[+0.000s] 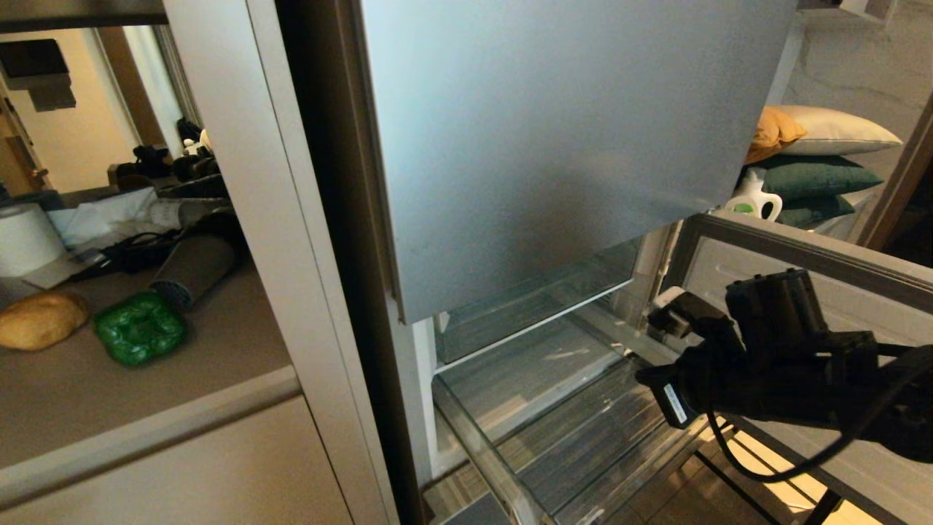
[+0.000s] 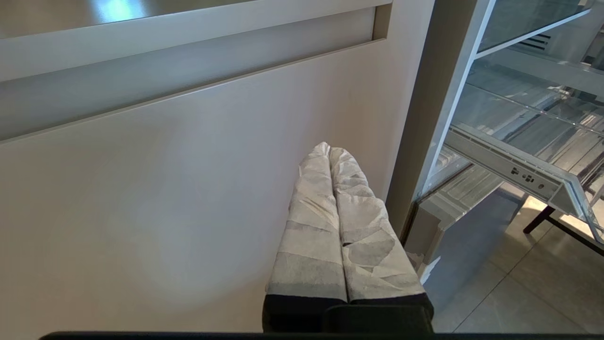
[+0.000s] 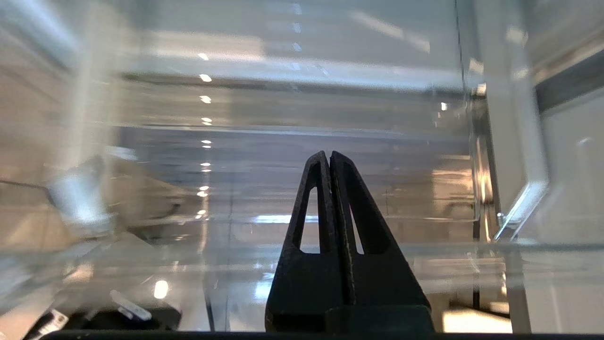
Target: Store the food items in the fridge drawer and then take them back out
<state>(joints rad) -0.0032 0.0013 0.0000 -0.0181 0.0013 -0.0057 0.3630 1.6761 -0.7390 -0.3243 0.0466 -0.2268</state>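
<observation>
On the counter at the left lie a tan potato (image 1: 40,319) and, beside it, a glossy green bell pepper (image 1: 140,328). The fridge drawer (image 1: 477,448) is pulled out below the upper door. Its clear ribbed bin (image 2: 533,137) holds nothing that I can see, and the fridge's open lower door stands at the right. My right arm (image 1: 773,364) reaches in beside that door. The right gripper (image 3: 329,153) is shut with nothing in it and points into the clear bin. My left gripper (image 2: 329,148), wrapped in white tape, is shut and faces the beige cabinet door (image 2: 188,198).
The tall silver upper fridge door (image 1: 554,131) hangs over the drawer. A white paper roll (image 1: 25,237), a grey cylinder (image 1: 193,270) and cables crowd the back of the counter. A detergent bottle (image 1: 754,198) and pillows (image 1: 816,171) lie beyond the drawer.
</observation>
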